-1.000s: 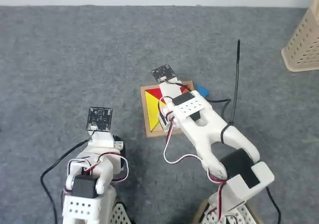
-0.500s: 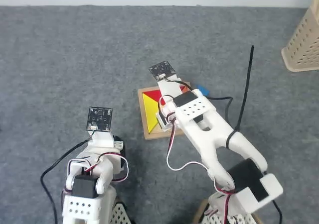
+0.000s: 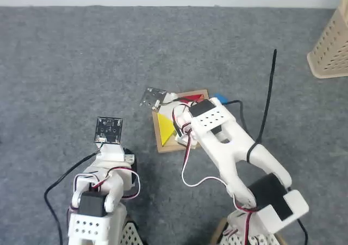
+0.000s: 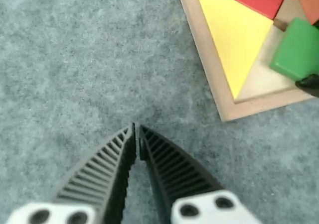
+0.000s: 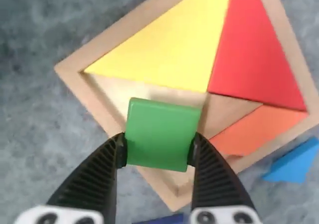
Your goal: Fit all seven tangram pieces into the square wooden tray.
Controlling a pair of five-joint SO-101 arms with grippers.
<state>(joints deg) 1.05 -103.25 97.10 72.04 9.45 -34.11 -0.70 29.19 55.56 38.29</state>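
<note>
- The left pincer (image 4: pixel 135 134) is nearest to the arms' bases. Its two dark fingers are pressed together with nothing between them. It hangs over the bare grey tabletop (image 3: pixel 81 54), a little way from the tray's corner.
- The right pincer (image 5: pixel 155 154) is farther out, over the tray. It is pinching the green square piece (image 5: pixel 159 134) by two opposite sides.
- The green square piece is over a bare wood patch inside the wooden tray (image 5: pixel 70 72), just beside the yellow triangle (image 5: pixel 169 45). I cannot tell if it touches the tray floor.
- The wooden tray lies flat on the tabletop, under the right arm's wrist.
- The yellow triangle lies flat in the tray along one edge. The red triangle (image 5: pixel 254 55) lies next to it, and two of their shorter sides touch.
- An orange piece (image 5: pixel 254 132) is also in the tray, touching the red triangle.
- A blue piece (image 5: pixel 294 162) lies on the tabletop just outside the tray's right side.
- Far off, at the tabletop's far right corner, stands a tan bin with holes (image 3: pixel 331 43).
</note>
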